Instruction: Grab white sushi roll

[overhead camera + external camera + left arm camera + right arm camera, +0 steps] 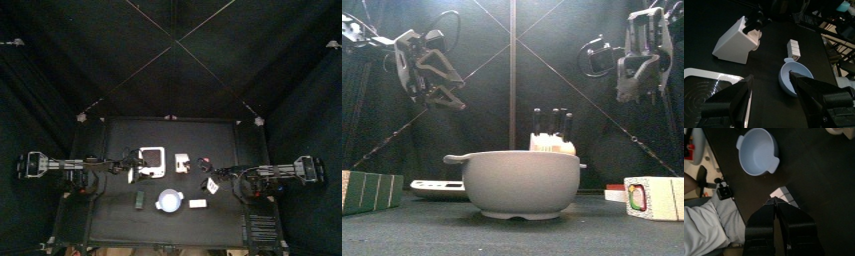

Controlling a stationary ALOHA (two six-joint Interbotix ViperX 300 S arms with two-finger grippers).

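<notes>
The white sushi roll (198, 204) is a tiny oblong block just right of the pale-blue bowl (170, 200). In the front view the roll (653, 197) lies at the near right, its end face showing coloured marks. In the left wrist view the roll (793, 48) lies just beyond the bowl (794, 80). My right gripper (774, 200) is shut and empty, high above the table (639, 90); a small white piece (784, 194) shows past its tips, and I cannot tell which piece it is. My left gripper (771, 76) hangs open and empty on the left (449, 95).
A white tray with a dark centre (151, 158) and a white knife block (182, 160) stand behind the bowl. A small white piece with red marks (210, 185) lies back right of the roll. A dark green block (369, 190) sits left of the bowl.
</notes>
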